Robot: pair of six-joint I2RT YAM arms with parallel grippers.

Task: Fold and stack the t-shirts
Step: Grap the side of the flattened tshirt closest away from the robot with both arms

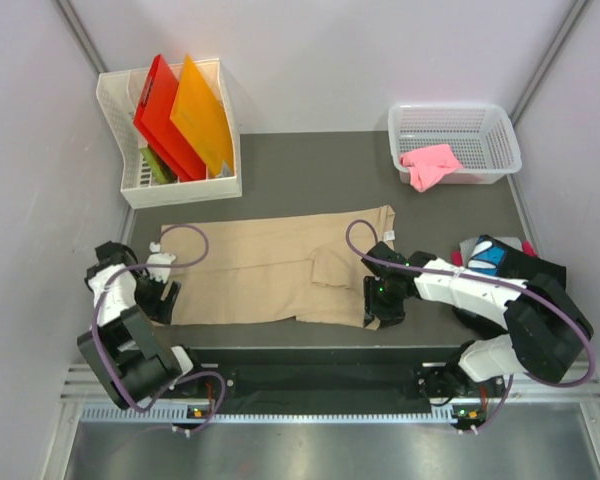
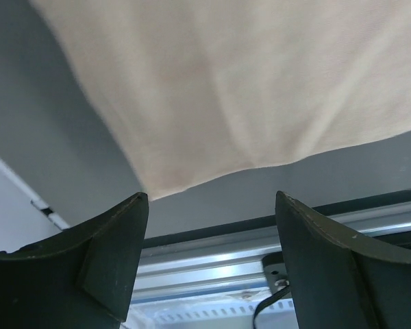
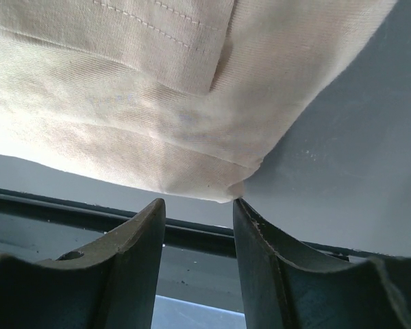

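The tan t-shirt (image 1: 280, 265) lies flat on the dark table as a long folded strip. My left gripper (image 1: 165, 297) is open and empty at the strip's near left corner; in the left wrist view (image 2: 212, 205) the cloth corner (image 2: 157, 185) lies just ahead of the fingertips. My right gripper (image 1: 382, 305) is open at the near right corner; in the right wrist view (image 3: 200, 202) the layered cloth corner (image 3: 226, 188) touches the right fingertip but is not clamped. The pink t-shirt (image 1: 430, 166) hangs over the basket's front rim. The black printed t-shirt (image 1: 492, 256) lies at the right, partly under my right arm.
A white bin (image 1: 170, 185) with red (image 1: 162, 115) and orange plastic sheets (image 1: 202, 112) stands at the back left. A white mesh basket (image 1: 480, 130) stands at the back right. The table's near edge and metal rail (image 1: 310, 350) run just behind both grippers.
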